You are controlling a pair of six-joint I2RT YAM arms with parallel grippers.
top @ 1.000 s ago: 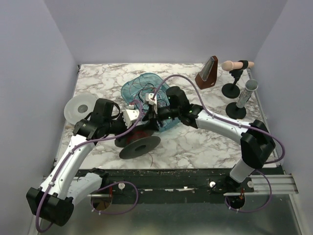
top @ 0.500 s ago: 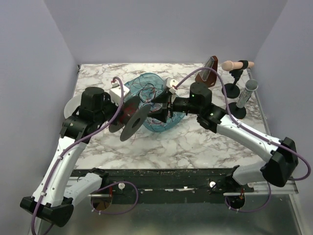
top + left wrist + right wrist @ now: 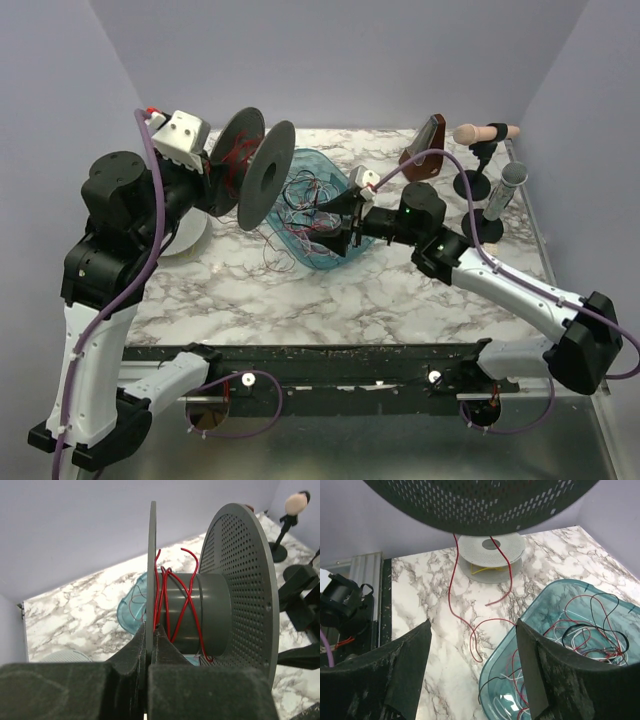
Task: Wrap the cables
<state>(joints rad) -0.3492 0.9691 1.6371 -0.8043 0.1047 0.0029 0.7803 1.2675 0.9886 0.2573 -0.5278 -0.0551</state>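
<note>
Cables (image 3: 305,205): loose tangle of red, black and white loops in a teal tub (image 3: 335,258) at mid-bench. Some strands spill over its left rim onto the marble bench (image 3: 400,290). One red wire (image 3: 172,605) is apart from the heap, in several crossed turns round the core of a dark grey spool (image 3: 255,170).

Left pincer (image 3: 218,180): raised well above the bench at far left, spool axis roughly level.
- Top view shows only that arm and spool meet.
- Left wrist view shows the grip itself. The pincer (image 3: 150,630) is clamped on the edge of the thin plain flange, one finger against each face. The other flange is perforated.

Right pincer (image 3: 333,235): raised, over the right part of the tub, pointing left.
- Top view does not resolve its fingers.
- Right wrist view: fingers (image 3: 405,680) spread wide, nothing between them.

Seen clearly only in the right wrist view:
- Two red strands drop from under the perforated flange.
- The longer strand (image 3: 462,610) reaches the bench and curls just beside the tub's rim (image 3: 540,597).
- A white spool (image 3: 490,557) stands on the bench beyond, with a little yellow wire on it. In the top view it is mostly hidden behind the left arm.

Far right of bench: metronome (image 3: 425,147), two microphone stands (image 3: 478,165).
</note>
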